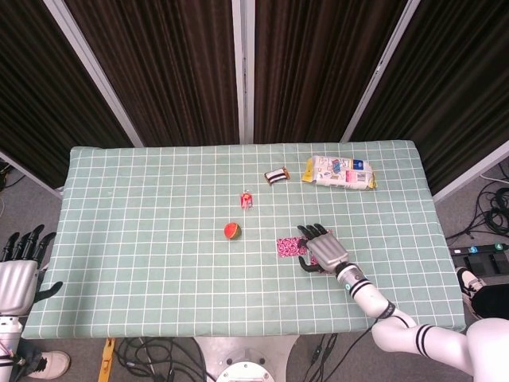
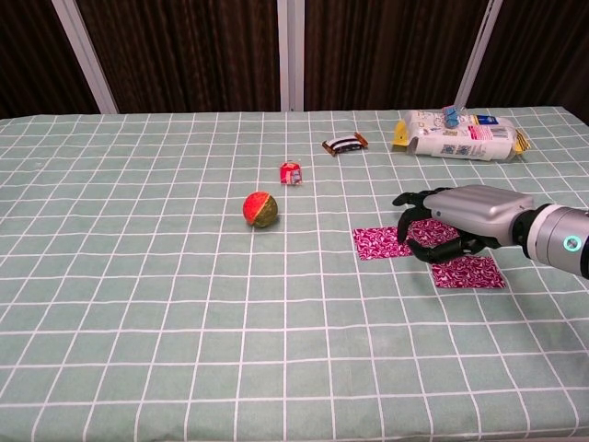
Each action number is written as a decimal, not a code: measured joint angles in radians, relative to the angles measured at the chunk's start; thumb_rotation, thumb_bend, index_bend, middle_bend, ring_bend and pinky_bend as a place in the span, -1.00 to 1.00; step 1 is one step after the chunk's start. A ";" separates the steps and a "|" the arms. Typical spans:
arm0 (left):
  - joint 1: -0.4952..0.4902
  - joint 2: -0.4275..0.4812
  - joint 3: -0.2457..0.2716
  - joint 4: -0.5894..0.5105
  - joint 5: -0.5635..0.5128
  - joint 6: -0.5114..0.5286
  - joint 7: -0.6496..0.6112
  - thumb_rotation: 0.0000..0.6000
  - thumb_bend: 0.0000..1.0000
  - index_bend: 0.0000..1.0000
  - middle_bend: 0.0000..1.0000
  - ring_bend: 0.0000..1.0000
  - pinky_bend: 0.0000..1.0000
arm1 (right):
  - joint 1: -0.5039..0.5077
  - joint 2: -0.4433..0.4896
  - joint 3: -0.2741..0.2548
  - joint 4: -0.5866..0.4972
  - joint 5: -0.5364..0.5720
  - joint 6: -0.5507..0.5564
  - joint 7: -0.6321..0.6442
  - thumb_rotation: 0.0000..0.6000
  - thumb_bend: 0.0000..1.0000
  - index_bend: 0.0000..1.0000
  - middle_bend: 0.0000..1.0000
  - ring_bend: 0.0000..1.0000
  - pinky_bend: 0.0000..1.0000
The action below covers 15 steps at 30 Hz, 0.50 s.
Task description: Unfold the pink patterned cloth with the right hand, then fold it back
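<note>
A: What is at the far left?
B: The silver left hand (image 1: pixel 17 267), off the table, fingers apart, holding nothing.
A: And the pink patterned cloth (image 2: pixel 380 242)?
B: It lies right of the red-green ball (image 2: pixel 260 209). The silver right hand (image 2: pixel 453 224) rests on it, fingers curled on the fabric.
</note>
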 measured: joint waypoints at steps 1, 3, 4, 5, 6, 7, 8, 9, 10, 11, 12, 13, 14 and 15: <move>0.000 0.000 0.000 0.000 0.000 0.000 -0.001 1.00 -1.00 -0.64 -0.71 -0.75 -0.85 | 0.000 0.001 0.001 -0.002 0.001 0.002 -0.001 -0.41 -0.02 -0.39 -1.00 -1.00 -1.00; 0.002 0.000 0.001 0.001 0.003 0.003 -0.005 1.00 -1.00 -0.64 -0.71 -0.75 -0.85 | -0.002 0.007 0.003 -0.004 0.003 0.012 -0.002 -0.37 -0.09 -0.39 -1.00 -1.00 -1.00; 0.002 0.000 0.001 0.002 0.004 0.005 -0.007 1.00 -1.00 -0.64 -0.71 -0.75 -0.85 | -0.003 0.014 0.006 -0.003 0.007 0.019 -0.001 -0.30 -0.16 -0.39 -1.00 -1.00 -1.00; 0.002 0.000 0.001 0.003 0.005 0.005 -0.008 1.00 -1.00 -0.64 -0.71 -0.75 -0.85 | -0.005 0.019 0.009 -0.001 0.010 0.023 0.000 -0.21 -0.27 -0.40 -1.00 -1.00 -1.00; 0.002 0.000 0.001 0.004 0.005 0.005 -0.008 1.00 -1.00 -0.64 -0.71 -0.75 -0.85 | -0.005 0.023 0.012 0.003 0.013 0.026 0.001 -0.02 -0.42 -0.40 -1.00 -1.00 -1.00; 0.002 -0.001 0.001 0.004 0.006 0.004 -0.008 1.00 -1.00 -0.64 -0.71 -0.75 -0.85 | -0.006 0.025 0.015 0.009 0.017 0.027 0.003 0.09 -0.49 -0.40 -1.00 -1.00 -1.00; 0.001 -0.002 0.002 0.004 0.007 0.004 -0.008 1.00 -1.00 -0.64 -0.71 -0.75 -0.85 | -0.007 0.027 0.018 0.018 0.023 0.027 0.006 0.24 -0.58 -0.40 -1.00 -1.00 -1.00; 0.001 -0.002 0.002 0.004 0.009 0.004 -0.008 1.00 -1.00 -0.64 -0.71 -0.75 -0.85 | -0.006 0.028 0.020 0.026 0.027 0.026 0.008 0.35 -0.64 -0.40 -1.00 -1.00 -1.00; 0.001 -0.002 0.002 0.004 0.010 0.005 -0.008 1.00 -1.00 -0.64 -0.71 -0.75 -0.85 | -0.006 0.029 0.022 0.035 0.031 0.024 0.010 0.41 -0.66 -0.40 -1.00 -1.00 -1.00; 0.001 -0.002 0.002 0.003 0.011 0.006 -0.008 1.00 -1.00 -0.64 -0.71 -0.75 -0.85 | -0.005 0.029 0.024 0.049 0.037 0.021 0.012 0.49 -0.69 -0.40 -1.00 -1.00 -1.00; 0.002 -0.003 0.002 0.002 0.011 0.008 -0.007 1.00 -1.00 -0.64 -0.71 -0.75 -0.85 | -0.003 0.027 0.026 0.059 0.039 0.019 0.012 0.55 -0.70 -0.40 -1.00 -1.00 -1.00; 0.003 -0.003 0.002 0.001 0.011 0.009 -0.007 1.00 -1.00 -0.64 -0.71 -0.75 -0.85 | -0.001 0.025 0.027 0.069 0.040 0.017 0.013 0.61 -0.70 -0.40 -1.00 -1.00 -1.00; 0.004 -0.002 0.003 0.000 0.011 0.010 -0.006 1.00 -1.00 -0.64 -0.71 -0.75 -0.85 | 0.001 0.021 0.028 0.083 0.041 0.015 0.013 0.63 -0.70 -0.40 -1.00 -1.00 -1.00; 0.005 -0.001 0.003 -0.001 0.010 0.010 -0.006 1.00 -1.00 -0.64 -0.71 -0.75 -0.85 | 0.003 0.017 0.028 0.094 0.042 0.013 0.014 0.67 -0.71 -0.40 -1.00 -1.00 -1.00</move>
